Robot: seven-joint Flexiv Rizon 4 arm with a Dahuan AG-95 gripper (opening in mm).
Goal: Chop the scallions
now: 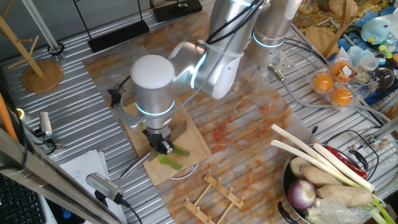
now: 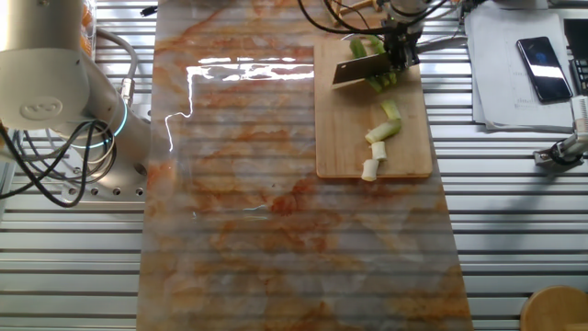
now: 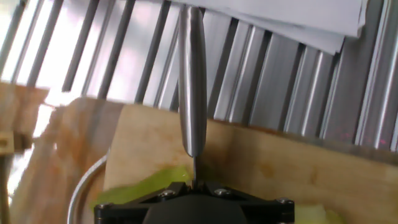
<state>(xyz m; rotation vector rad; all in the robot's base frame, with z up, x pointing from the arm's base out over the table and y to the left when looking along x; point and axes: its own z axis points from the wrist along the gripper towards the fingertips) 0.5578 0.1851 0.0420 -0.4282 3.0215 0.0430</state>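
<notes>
Knife gripped in closed tool, blade set on scallions, cut bits at six o'clock on cutting board

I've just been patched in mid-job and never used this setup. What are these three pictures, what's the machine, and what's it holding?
The machine is a single silver robot arm ending in a gripper whose jaws are shut on a knife.

Two pictures come from fixed cameras looking at the table from different sides. The third comes from a camera on the hand, looking along the knife's metal handle.

On the table lies a wooden board over an orange-streaked mat. The scallions are on the board: the green part sits under the blade, and cut pale pieces lie further along.

Off to one side, a bowl holds long white stalks, an onion and other vegetables. These are not being cut.
</notes>
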